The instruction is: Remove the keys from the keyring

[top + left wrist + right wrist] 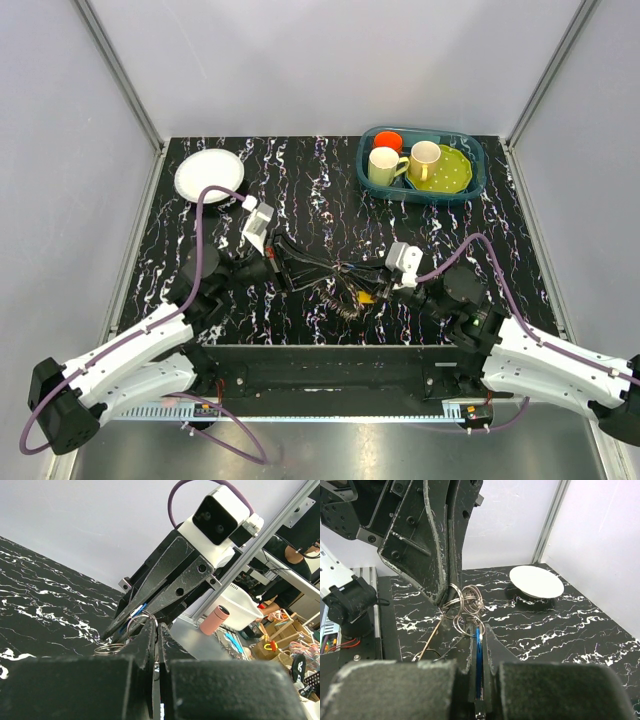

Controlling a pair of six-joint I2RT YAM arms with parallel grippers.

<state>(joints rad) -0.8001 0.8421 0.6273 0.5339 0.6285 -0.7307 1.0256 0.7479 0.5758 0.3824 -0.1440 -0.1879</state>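
Black marbled table [300, 190], near the front: L claw [154, 628] is clamped on the keyring [465, 602] & R claw [478, 632] pinches a blue key [478, 652]. Other keys [350, 298] bunch beside. Next, prob. slide it off the wire.

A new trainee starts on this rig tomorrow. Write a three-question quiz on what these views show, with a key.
1. True or false: the white plate lies apart from the keyring, toward the far left corner of the table.
2. The right claw is shut on: A) nothing; B) a blue key; C) the white plate.
3. What does the left claw pinch?
Key: 1 true; 2 B; 3 the keyring, at its wire loops.
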